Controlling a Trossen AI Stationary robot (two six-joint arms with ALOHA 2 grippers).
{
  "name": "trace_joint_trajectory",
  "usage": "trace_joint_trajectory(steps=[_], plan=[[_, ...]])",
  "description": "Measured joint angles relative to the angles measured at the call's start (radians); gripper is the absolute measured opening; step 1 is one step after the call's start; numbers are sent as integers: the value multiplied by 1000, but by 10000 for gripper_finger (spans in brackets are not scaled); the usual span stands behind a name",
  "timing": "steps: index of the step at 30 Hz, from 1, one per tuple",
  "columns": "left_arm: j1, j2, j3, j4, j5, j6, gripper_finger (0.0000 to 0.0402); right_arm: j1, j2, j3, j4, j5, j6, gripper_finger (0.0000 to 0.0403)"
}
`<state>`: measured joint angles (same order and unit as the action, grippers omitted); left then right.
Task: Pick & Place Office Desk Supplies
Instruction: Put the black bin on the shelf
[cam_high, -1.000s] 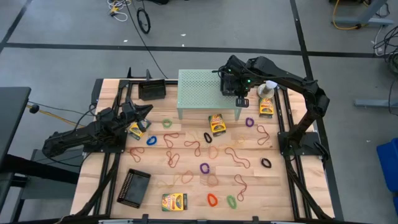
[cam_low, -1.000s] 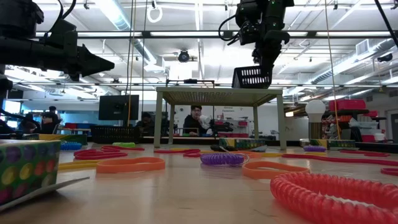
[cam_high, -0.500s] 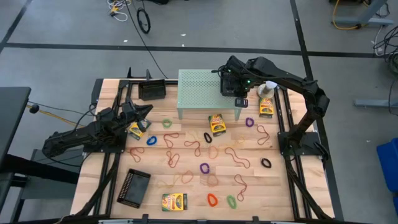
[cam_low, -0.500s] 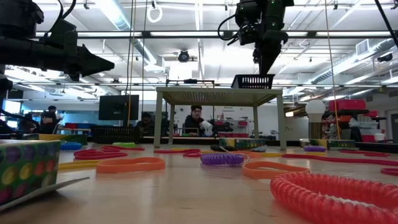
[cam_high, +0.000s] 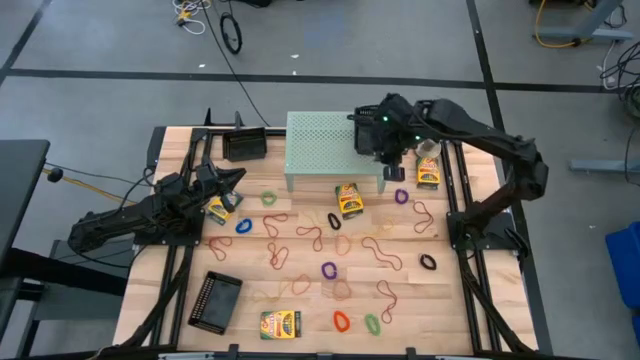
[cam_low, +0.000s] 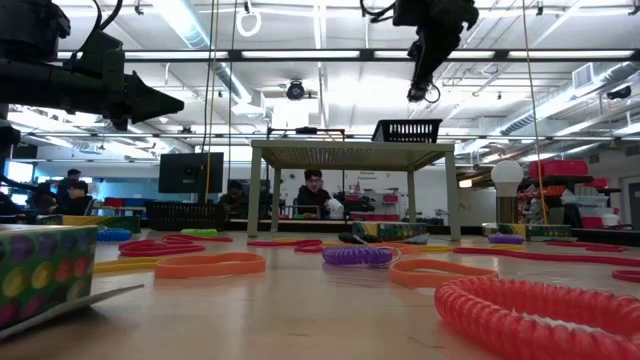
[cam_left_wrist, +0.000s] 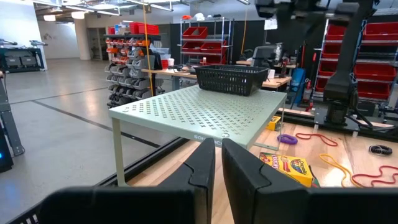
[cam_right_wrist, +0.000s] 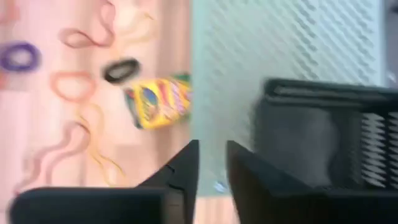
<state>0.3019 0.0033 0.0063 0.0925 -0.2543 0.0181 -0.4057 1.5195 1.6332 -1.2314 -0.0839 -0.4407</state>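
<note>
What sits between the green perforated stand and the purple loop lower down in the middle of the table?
In the high view, between the stand and the purple loop lie a yellow printed box and a black loop.

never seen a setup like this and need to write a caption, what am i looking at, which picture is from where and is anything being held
Two dark robot arms work at a wooden table. One picture looks straight down, one looks level across the tabletop, and two come from cameras on the arms' wrists. Rubber bands in many colours and small yellow-and-green printed boxes lie scattered on the wood. A pale green perforated stand sits at the far edge with a small black mesh basket on top. The right pincer hangs above that basket, holding nothing that I can see. The left pincer waits at the table's left side, its fingers nearly together and empty. Two more black baskets sit on the table.
</note>
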Motion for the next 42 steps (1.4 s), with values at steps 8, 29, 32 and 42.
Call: trace_joint_trajectory(steps=[8, 29, 32, 42], plan=[[0, 0, 0, 0, 0, 0, 37, 97, -166, -444, 483, -127, 85, 15], [0, 0, 0, 0, 0, 0, 37, 301, -202, -986, 1537, -130, 274, 10], [0, 0, 0, 24, 3, -14, 37, 301, -202, -986, 1549, -125, 279, 8], [0, 0, 0, 177, 3, -98, 37, 300, -197, -986, 1553, -121, 272, 7]])
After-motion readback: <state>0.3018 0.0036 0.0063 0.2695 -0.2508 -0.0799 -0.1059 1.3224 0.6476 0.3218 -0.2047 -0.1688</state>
